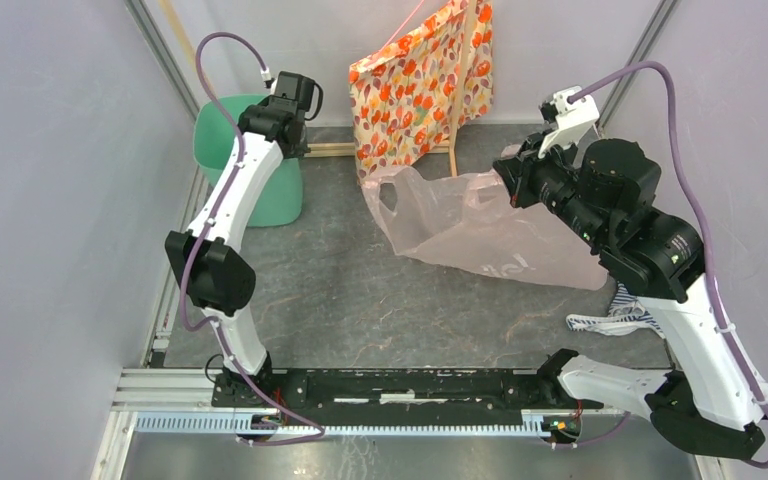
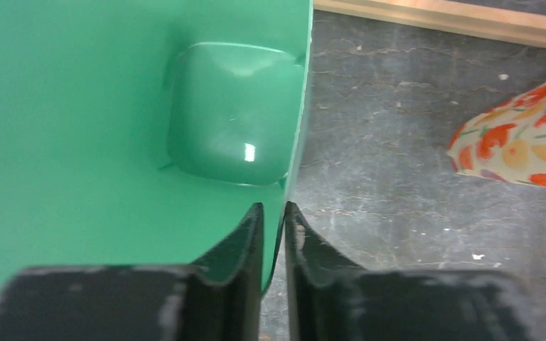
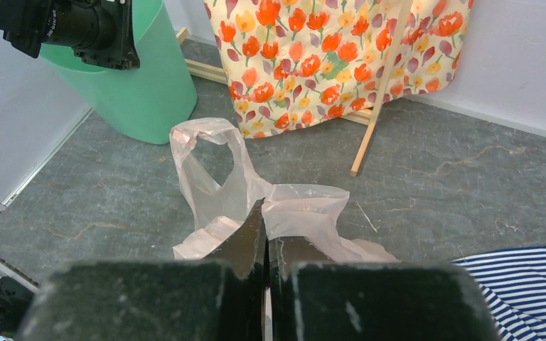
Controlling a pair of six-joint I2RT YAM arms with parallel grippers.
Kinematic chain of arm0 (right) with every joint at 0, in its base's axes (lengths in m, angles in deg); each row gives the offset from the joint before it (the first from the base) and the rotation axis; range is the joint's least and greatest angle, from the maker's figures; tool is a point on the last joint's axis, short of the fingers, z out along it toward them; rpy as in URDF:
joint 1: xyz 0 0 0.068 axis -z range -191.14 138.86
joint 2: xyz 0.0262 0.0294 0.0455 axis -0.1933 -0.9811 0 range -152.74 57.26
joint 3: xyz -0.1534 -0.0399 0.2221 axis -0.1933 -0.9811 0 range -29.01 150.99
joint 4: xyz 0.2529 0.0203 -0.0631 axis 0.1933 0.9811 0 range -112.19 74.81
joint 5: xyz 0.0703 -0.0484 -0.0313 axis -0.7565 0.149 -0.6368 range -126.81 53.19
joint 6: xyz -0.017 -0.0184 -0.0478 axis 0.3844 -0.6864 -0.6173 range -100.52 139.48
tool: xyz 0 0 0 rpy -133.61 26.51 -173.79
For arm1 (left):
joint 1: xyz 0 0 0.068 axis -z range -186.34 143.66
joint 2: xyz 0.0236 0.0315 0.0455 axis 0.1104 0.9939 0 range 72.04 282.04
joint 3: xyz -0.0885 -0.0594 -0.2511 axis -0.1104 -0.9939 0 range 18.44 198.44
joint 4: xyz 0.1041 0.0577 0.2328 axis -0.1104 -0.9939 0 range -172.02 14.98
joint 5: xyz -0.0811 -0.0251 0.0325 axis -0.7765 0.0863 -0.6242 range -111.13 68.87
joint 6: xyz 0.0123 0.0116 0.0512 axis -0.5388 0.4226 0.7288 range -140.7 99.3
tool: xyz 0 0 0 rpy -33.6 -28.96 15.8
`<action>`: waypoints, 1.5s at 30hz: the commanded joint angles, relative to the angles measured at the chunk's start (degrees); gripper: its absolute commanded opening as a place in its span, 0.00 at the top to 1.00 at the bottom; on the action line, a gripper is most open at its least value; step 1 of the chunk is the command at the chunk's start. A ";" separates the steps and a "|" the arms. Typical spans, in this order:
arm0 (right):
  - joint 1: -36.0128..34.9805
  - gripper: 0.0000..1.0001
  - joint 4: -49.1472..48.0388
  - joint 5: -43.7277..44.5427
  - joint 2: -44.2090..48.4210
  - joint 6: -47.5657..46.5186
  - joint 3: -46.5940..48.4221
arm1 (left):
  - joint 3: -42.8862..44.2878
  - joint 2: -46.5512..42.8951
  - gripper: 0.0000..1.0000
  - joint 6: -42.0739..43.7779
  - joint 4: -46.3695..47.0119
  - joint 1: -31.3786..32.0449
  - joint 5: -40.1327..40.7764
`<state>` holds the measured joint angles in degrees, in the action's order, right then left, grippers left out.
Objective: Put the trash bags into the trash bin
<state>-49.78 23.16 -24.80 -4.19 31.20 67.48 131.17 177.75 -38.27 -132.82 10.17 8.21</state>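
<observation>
Left gripper pinches trash bin rim at far-left corner. Right gripper clamped on pink trash bag, toward right edge. Lift bag clear, swing left, release over bin's mouth; hold bin steady.

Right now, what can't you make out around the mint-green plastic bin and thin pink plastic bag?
The mint-green plastic bin: top view, left arm covers much of its mouth.
The thin pink plastic bag: top view, print too small and creased to read.
The blue-striped cloth: cut by the right wrist view's edge; right arm overlaps it in top view.
The orange floral bag: top cut off by the top view's upper edge.
</observation>
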 commanded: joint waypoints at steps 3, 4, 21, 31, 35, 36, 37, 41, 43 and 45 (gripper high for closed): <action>-0.29 1.00 -2.27 -1.27 -0.61 -0.50 1.24 | -2.31 -2.74 0.96 3.32 -0.11 0.29 -3.36; -0.24 1.00 -2.34 -1.29 -0.82 -0.56 1.57 | -2.67 -3.86 0.98 3.22 -0.36 0.58 -3.92; -0.22 1.00 -2.83 9.21 -2.24 -1.77 8.69 | -19.06 -24.40 0.98 -10.18 -8.62 22.10 -6.60; -0.24 1.00 -5.05 17.25 -0.97 -2.78 13.28 | -24.82 -30.14 0.98 -19.82 -1.76 40.58 -12.99; -0.22 1.00 -6.58 16.28 -0.12 -2.26 12.59 | -25.53 -27.31 0.98 -21.36 1.37 45.14 -11.93; -0.26 1.00 -6.63 15.93 -0.11 -2.19 12.52 | -25.01 -26.40 0.98 -21.78 1.66 46.10 -11.41; -0.20 1.00 -6.50 15.77 -0.09 -2.21 12.50 | -24.09 -25.41 0.97 -22.14 1.72 46.90 -11.00; -0.28 1.00 -5.65 16.01 -0.16 -2.25 12.91 | -23.12 -23.23 0.95 -23.91 2.71 48.96 -9.44; -0.22 1.00 -5.66 15.99 -0.24 -2.19 13.57 | -23.31 -22.90 0.90 -24.33 3.72 49.19 -9.32; -0.24 1.00 -5.66 15.74 -0.51 -2.23 14.53 | -23.41 -23.00 0.82 -24.36 4.36 49.42 -9.35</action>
<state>-49.78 19.09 -9.54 -4.32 29.21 79.15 106.71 153.86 -57.89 -133.10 58.76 -0.49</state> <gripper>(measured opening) 0.004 0.116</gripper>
